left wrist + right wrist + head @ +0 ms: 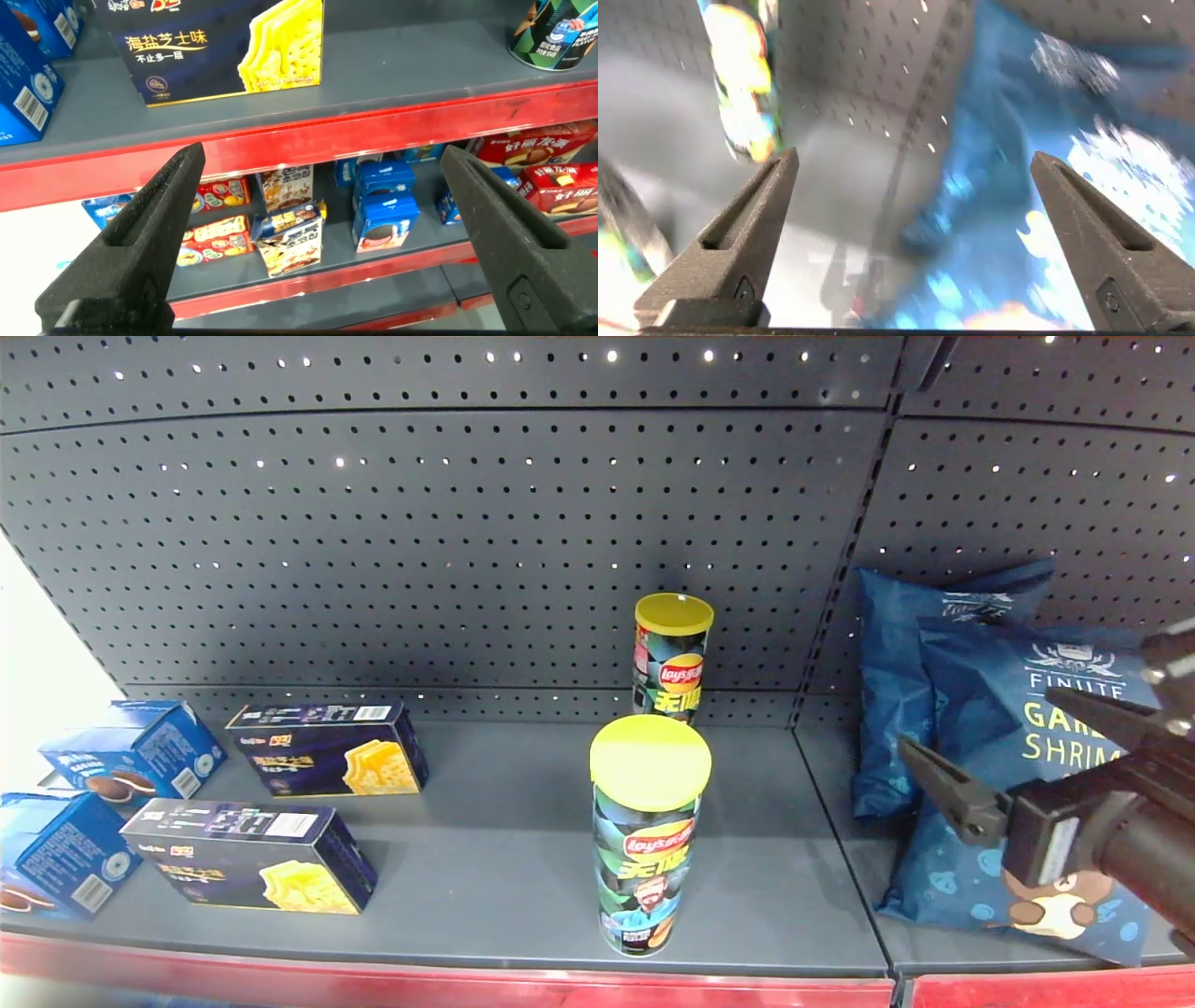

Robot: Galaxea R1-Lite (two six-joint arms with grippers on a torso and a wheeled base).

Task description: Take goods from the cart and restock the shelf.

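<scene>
Shelf: a dark grey shelf (504, 859) with a red front edge (374, 117), backed by a perforated panel (448, 541).
Front chip can: a tall can with a yellow lid (646, 840) stands upright near the shelf's front edge, about mid-shelf.
Rear chip can: a matching can (670, 658) stands upright against the perforated panel, behind the front chip can and apart from it.
Cracker boxes: two dark boxes showing yellow crackers lie flat to the left of the cans, one farther back (329, 748) and one nearer the front (252, 854).
Cookie boxes: two blue boxes lie at the far left, one behind (135, 749) and one in front (51, 854).
Shrimp snack bags: two blue bags lean in the bay to the right, the front bag (990, 747) overlapping the rear bag (896, 644).
Right gripper: the right gripper (976, 719) hangs in front of the blue bags, above the shelf; its jaws are spread wide and hold nothing.
Left gripper: the left gripper (322, 154) sits below and in front of the red front edge; its jaws are wide apart and empty.
Lower shelf: blue packets (383, 201) and red boxes (551, 177) stand on a lower shelf.
</scene>
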